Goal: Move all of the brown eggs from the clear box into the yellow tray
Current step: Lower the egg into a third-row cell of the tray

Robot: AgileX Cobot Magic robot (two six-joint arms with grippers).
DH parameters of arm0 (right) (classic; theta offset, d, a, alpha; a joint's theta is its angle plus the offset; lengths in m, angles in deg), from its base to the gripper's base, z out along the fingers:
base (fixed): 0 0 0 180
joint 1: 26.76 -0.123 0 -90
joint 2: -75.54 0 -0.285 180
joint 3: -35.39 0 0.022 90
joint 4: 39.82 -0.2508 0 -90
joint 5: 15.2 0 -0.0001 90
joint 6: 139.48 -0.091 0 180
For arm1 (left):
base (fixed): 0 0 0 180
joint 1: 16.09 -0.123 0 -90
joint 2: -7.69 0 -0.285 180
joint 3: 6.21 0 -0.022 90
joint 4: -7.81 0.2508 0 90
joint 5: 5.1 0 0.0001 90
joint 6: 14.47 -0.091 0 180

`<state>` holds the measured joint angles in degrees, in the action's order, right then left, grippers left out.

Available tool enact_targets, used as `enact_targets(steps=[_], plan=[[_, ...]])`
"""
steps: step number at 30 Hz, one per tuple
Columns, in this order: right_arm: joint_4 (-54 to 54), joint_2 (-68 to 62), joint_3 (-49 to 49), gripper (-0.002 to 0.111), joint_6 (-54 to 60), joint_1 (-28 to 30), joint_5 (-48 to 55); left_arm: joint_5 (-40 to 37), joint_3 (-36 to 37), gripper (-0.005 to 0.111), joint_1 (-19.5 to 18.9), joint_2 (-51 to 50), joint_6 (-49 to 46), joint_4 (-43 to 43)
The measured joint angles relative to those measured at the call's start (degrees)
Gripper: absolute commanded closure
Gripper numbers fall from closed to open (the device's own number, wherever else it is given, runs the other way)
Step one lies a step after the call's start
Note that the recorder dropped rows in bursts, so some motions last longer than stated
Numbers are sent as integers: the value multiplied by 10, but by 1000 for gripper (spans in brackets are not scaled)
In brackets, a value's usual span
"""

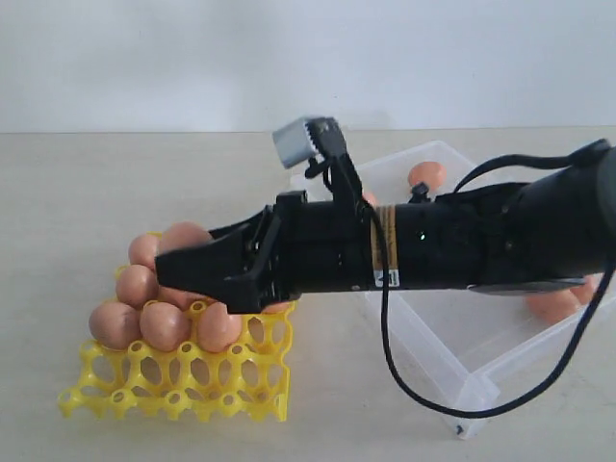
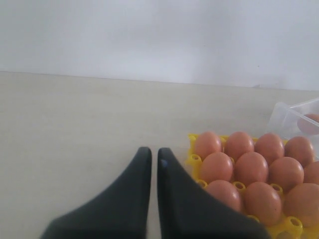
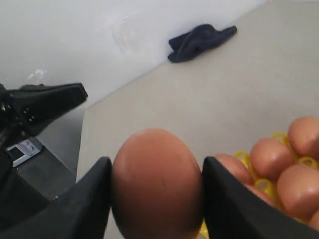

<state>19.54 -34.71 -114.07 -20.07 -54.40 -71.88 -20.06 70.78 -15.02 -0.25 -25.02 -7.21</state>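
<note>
Several of the nearest cups in the yellow tray [image 1: 272, 399] stand empty; behind them, brown eggs [image 1: 164, 325] sit packed in its farther cups. Above those, the right hand [image 3: 155, 199] grips one egg [image 3: 154, 159] between its fingers. The left hand [image 2: 153, 159] is closed and empty over the desk [image 2: 75, 124], beside the tray. Farther back, the clear box [image 1: 423, 346] holds at least two loose eggs [image 1: 426, 175].

This looked to me like a robotics lab, not a home: a bare pale tabletop [image 1: 96, 212] ran up to a blank white wall [image 1: 289, 58]. My right arm [image 1: 481, 241] ended in black fingers [image 3: 234, 209] and carried a small camera [image 1: 300, 142] and a loose black cable [image 1: 387, 318]. A crumpled dark cloth [image 3: 199, 41] lay against the wall.
</note>
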Motion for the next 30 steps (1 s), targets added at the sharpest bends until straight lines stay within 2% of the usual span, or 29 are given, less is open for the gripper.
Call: enact_targets(steps=[5, 14, 22, 25, 29, 30], plan=[[-25, -49, 0, 109, 41, 1, 21, 0, 0, 103, 0, 0, 0, 0], [-19, -50, 0, 109, 64, 1, 160, 0, 0, 103, 0, 0, 0, 0], [-2, -50, 0, 107, 65, -3, 190, 0, 0, 103, 0, 0, 0, 0], [0, -50, 0, 96, 65, -3, 208, 0, 0, 103, 0, 0, 0, 0], [0, -50, 0, 71, 69, -3, 223, 0, 0, 103, 0, 0, 0, 0], [0, -50, 0, 67, 70, -3, 224, 0, 0, 103, 0, 0, 0, 0]])
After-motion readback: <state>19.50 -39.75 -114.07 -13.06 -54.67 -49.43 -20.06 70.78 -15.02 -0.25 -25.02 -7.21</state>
